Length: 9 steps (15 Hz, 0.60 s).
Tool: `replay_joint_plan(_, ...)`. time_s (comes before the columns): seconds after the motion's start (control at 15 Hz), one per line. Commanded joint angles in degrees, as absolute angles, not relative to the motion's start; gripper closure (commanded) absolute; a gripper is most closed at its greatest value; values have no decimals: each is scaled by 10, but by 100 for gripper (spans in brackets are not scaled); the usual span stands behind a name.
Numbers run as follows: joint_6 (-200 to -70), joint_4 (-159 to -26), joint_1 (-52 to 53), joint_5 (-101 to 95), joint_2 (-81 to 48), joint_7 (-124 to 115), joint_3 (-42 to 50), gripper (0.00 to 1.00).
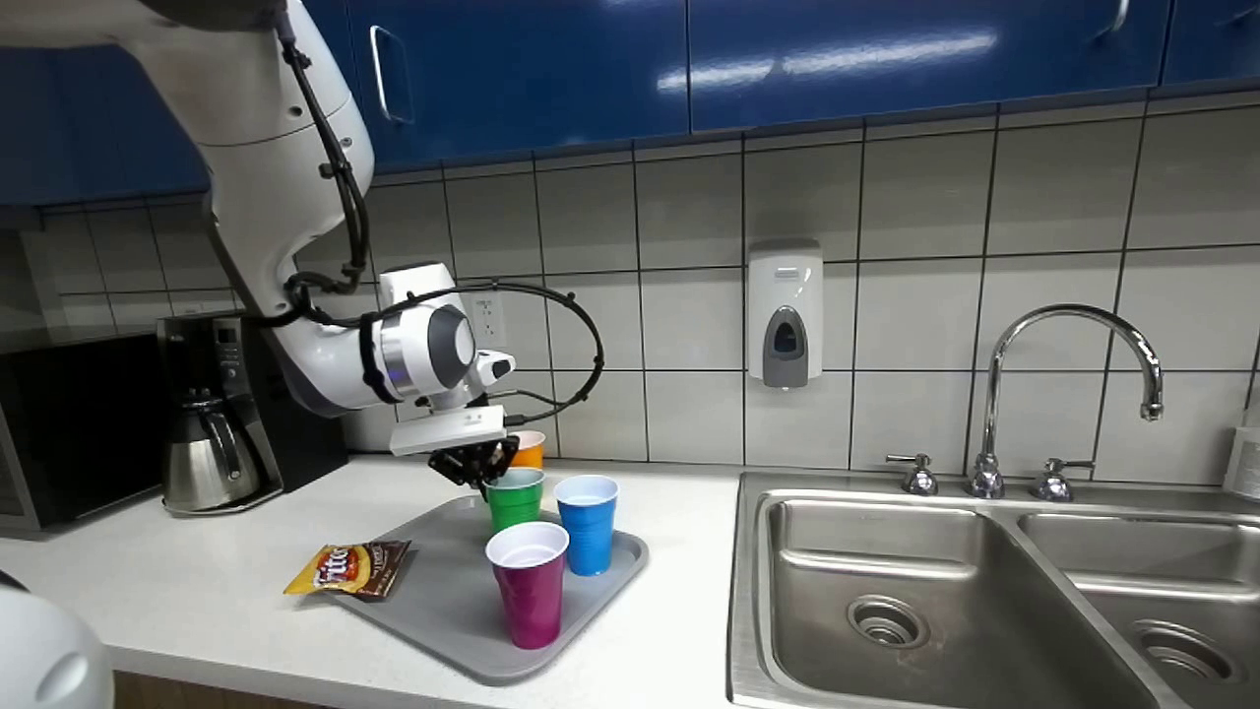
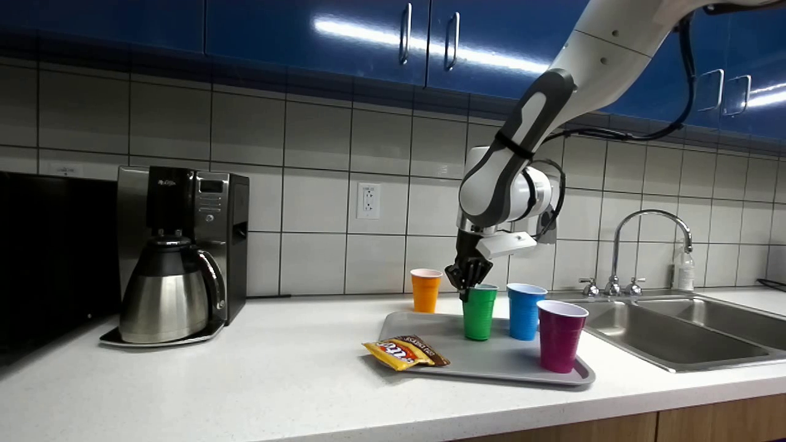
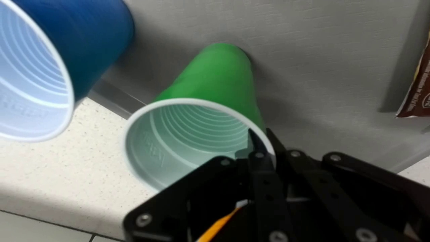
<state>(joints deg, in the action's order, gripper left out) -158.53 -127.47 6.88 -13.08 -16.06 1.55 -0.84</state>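
In the wrist view, the jaws pinch a green plastic cup [image 3: 218, 77] by its rim, with a blue plastic cup [image 3: 97, 37] left and a brown packet [image 3: 420, 94] right.

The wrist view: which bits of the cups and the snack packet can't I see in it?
In the wrist view:
Green cup: part of its rim is hidden by the gripper.
Orange cup: mostly hidden behind the gripper.
Blue cup: cut off by the left and top edges.
Snack packet: mostly cut off by the right edge.
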Motion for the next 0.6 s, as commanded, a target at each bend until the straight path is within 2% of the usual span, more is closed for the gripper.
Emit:
replay_joint_plan(0.0,-1592,-1287,60,-129,-150,30,-12,99)
replay_joint_plan(0.27,-1594,-1287,61,-131,-149,28,-11,99)
replay_joint_plan(0.33,-1591,-1286,63,-135,-150,23,-8,71)
replay_joint_plan(0.4,-1589,-1285,65,-137,-150,21,-7,70)
replay_joint_plan(0.53,-1586,-1283,65,-137,-151,22,-7,57)
